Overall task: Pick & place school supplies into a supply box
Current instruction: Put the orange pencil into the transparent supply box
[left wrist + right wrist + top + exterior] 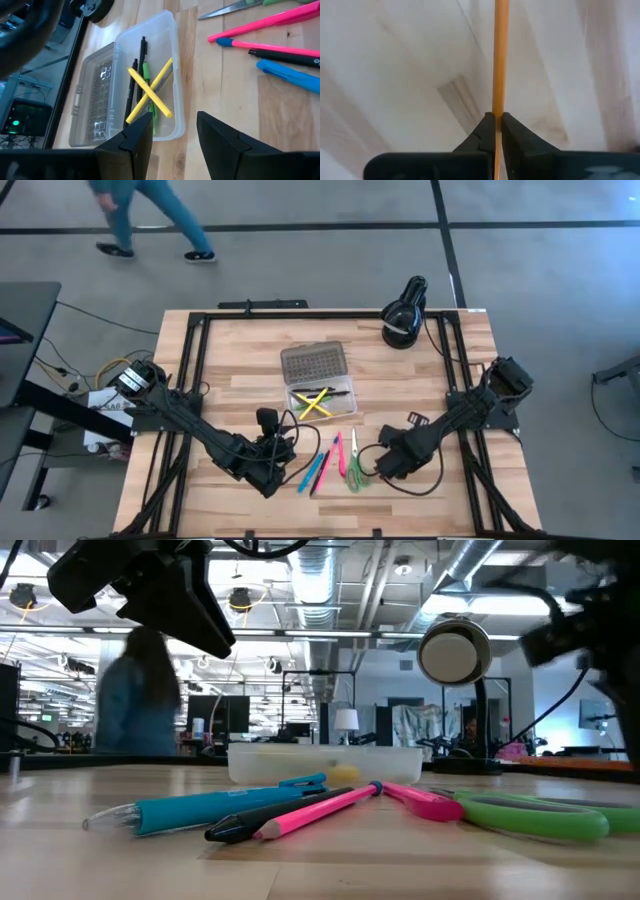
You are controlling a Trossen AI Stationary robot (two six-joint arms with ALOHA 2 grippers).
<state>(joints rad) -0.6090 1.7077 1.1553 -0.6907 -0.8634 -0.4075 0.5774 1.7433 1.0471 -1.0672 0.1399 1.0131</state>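
Note:
The supply box (320, 402) is a clear tray resting flat on the table's middle, with its grey dotted lid (312, 363) open toward the far side. Yellow, green and dark pens lie crossed inside it (150, 92). Blue, dark and pink pens (322, 465) and green-handled scissors (356, 472) lie on the table nearer the front. My left gripper (175, 135) is open and hovers near the tray's near-left corner. My right gripper (498, 125), just right of the scissors (385, 463), is shut on an orange pencil (500, 60). My right gripper pinches the orange pencil between its two fingertips (485, 131). The pencil's shaft (500, 102) runs through the gap and reaches far out ahead of the fingers over the wood. I cannot tell which part of its length is held, or whether it lies on the table.
A black round lamp (404, 315) stands at the table's far right corner and shows in the low view (455, 652). Black cables loop near both grippers (400, 480). A person walks on the floor beyond the far edge (150, 220). Bare wood shows at the near left.

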